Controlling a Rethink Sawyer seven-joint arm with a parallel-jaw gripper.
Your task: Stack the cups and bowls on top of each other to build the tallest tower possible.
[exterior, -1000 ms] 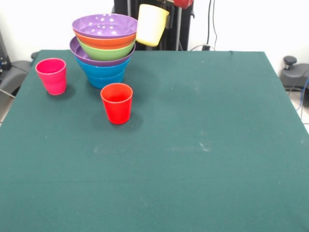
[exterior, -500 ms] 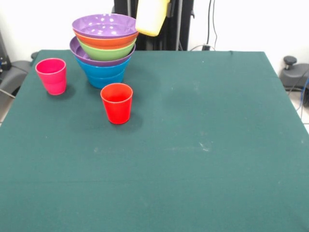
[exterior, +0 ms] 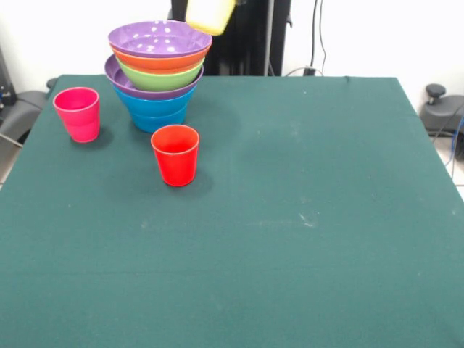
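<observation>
A glossy, tapered red cup stands upright on the green cloth of the table. Beyond it, near the table's far left corner, stand a pink cup and the tower of nested shiny round bowls. Above its rim hangs a yellow cup; whatever grips it is out of sight.
</observation>
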